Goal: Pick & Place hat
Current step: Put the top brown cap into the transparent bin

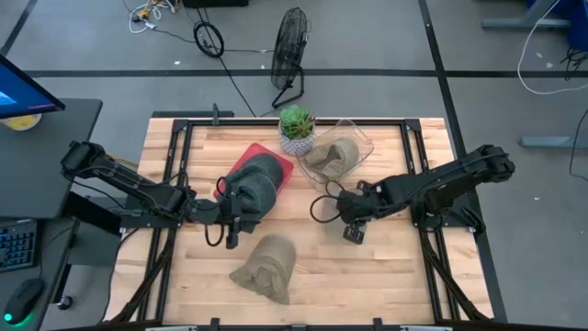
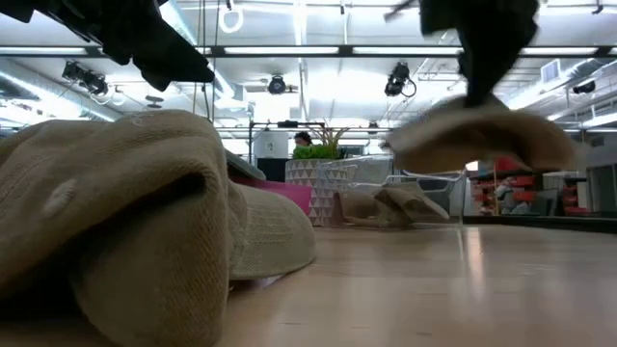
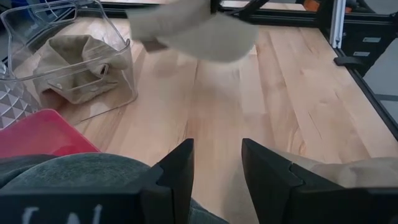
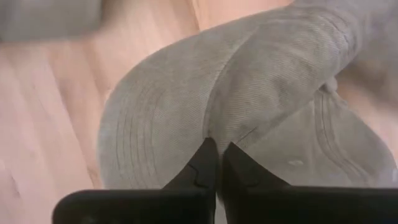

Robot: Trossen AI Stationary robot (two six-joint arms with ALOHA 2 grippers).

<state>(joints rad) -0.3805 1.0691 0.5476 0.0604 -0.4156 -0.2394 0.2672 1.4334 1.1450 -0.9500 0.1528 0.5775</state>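
high view: right gripper mid-table, in front of clear bin that holds one tan hat. left gripper beside grey hat on red mat. another tan hat lies near front edge.

low view: carried hat hangs off table, under arm.

left wrist view: left fingers parted, nothing between.

right wrist view: right fingers pinched on carried hat's brim.

judgement: transport step. next you need to carry to bin, lower, then release.
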